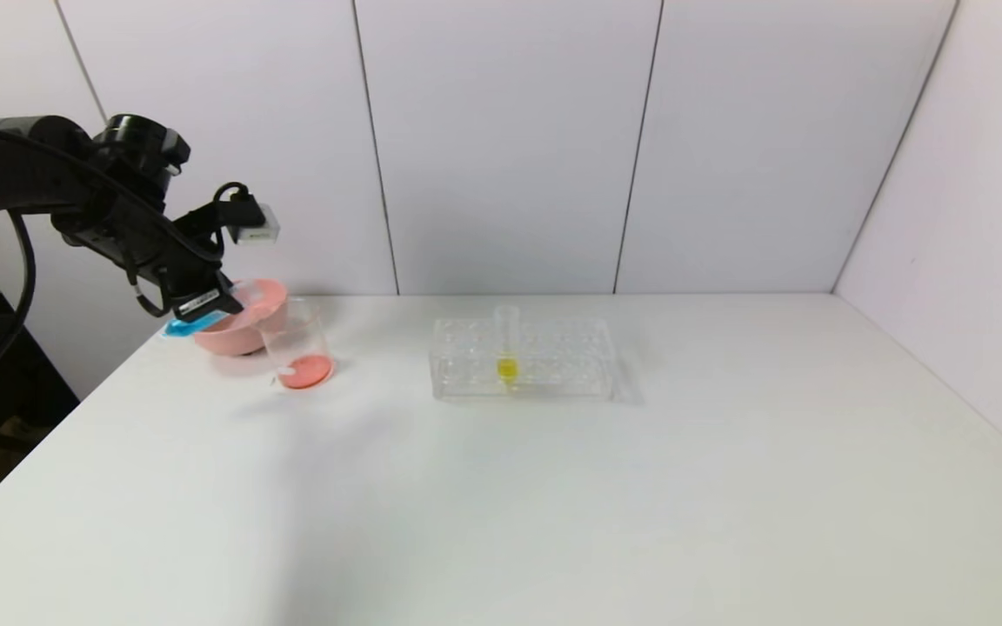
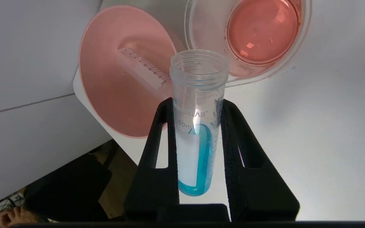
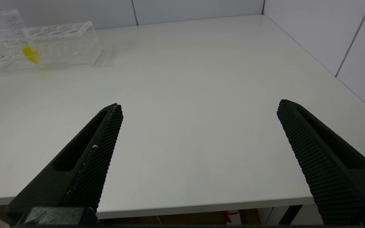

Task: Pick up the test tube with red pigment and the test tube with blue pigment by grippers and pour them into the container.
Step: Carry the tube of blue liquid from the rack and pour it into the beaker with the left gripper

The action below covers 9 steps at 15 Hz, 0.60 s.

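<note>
The left gripper (image 2: 196, 104), raised above the table's (image 1: 553, 487) far left corner, clamps the blue tube (image 2: 198, 126) between both fingers, the tube lying tilted with blue liquid pooled at its rounded end and its open mouth turned toward the beaker (image 1: 297, 348). The beaker stands beside a pink bowl (image 1: 244, 317) and holds orange-red liquid. An empty tube (image 2: 144, 68) lies in the bowl. The right gripper (image 3: 198, 109) hangs low over the table's near edge, fingers spread wide. A yellow tube (image 1: 507, 348) stands in the rack (image 1: 523, 358).
</note>
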### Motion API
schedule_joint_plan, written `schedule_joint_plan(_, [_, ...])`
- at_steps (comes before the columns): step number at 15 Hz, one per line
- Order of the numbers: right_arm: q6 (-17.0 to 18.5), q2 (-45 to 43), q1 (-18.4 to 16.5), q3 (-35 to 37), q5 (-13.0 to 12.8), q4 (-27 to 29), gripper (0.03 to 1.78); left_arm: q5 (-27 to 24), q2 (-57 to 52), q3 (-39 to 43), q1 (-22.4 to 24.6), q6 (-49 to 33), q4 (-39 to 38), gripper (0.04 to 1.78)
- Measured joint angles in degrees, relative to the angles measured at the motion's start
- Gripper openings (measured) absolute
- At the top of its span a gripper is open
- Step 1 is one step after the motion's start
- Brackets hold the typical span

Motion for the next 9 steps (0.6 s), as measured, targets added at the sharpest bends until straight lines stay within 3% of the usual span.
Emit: schedule_joint_plan(9, [0.0,0.0,0.0,0.0,0.0,0.0,1.78,8.9,1.3,-0.1,-4.0,3.1,-2.8,0.43])
